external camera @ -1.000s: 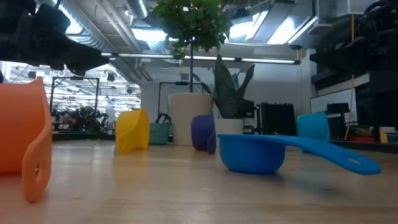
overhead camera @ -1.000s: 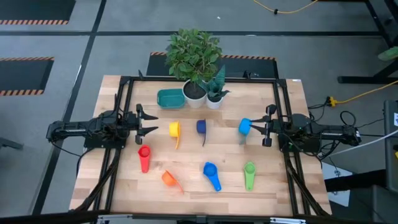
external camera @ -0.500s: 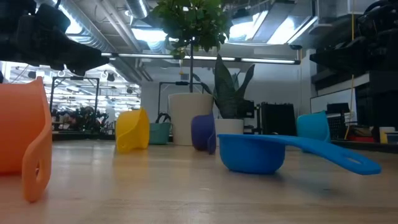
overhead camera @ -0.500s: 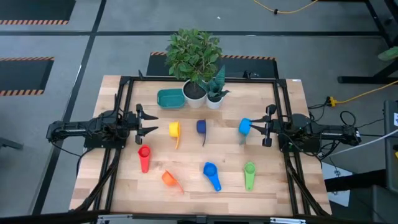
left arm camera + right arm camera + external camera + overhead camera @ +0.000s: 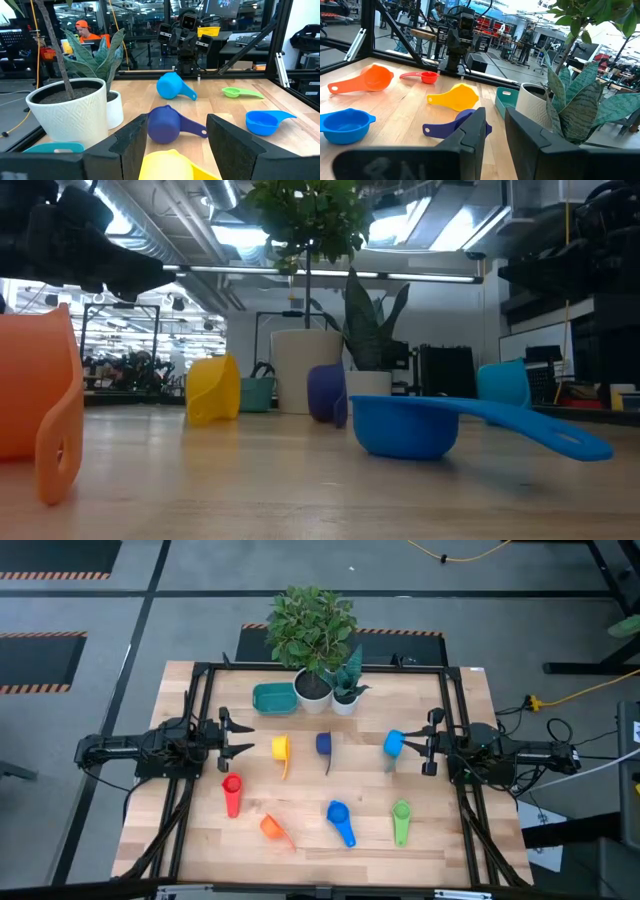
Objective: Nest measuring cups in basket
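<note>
Seven measuring cups lie apart on the wooden table: yellow (image 5: 281, 749), dark blue (image 5: 324, 745), light blue (image 5: 394, 744), red (image 5: 232, 788), orange (image 5: 270, 827), blue (image 5: 338, 814) and green (image 5: 401, 814). The teal basket (image 5: 273, 697) stands at the far edge, left of the plant pots. My left gripper (image 5: 243, 739) hovers left of the yellow cup (image 5: 167, 165), fingers half open. My right gripper (image 5: 412, 746) hovers just right of the light blue cup, its fingers (image 5: 475, 127) a narrow gap apart. Neither touches anything.
Two white plant pots (image 5: 313, 690) (image 5: 345, 700) stand at the far edge beside the basket, their leaves spreading above them. A black frame (image 5: 200, 700) runs along the table's left, right and far sides. Bare wood lies between the two rows of cups.
</note>
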